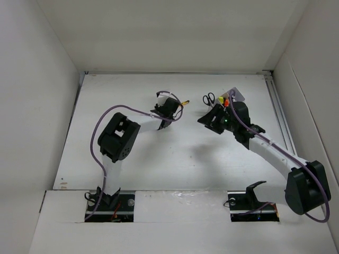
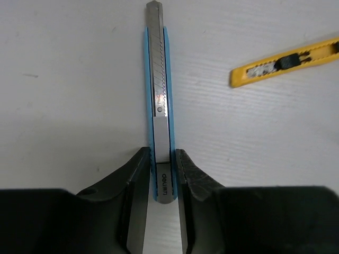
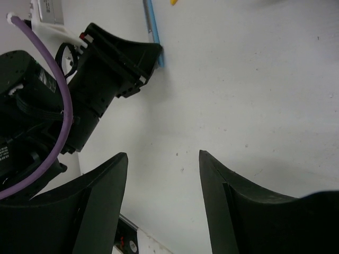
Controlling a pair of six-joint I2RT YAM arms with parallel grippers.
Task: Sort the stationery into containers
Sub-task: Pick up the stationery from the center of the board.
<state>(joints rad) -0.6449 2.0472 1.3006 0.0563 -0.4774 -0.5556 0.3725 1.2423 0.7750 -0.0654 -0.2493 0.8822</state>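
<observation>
At the left wrist view's lower centre, our left gripper (image 2: 164, 159) is grasping a slim, blue-edged steel cutter (image 2: 158, 74); our right gripper (image 3: 163, 164) is hanging released.

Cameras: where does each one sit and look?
Top external: above and behind, looking down on the white table; left arm and right arm show.
Left wrist: on the left arm, looking down past the left gripper, shut on a slim blue cutter.
Right wrist: on the right arm, looking past the open right gripper at the left gripper.
Both wrist views show that cutter.
</observation>
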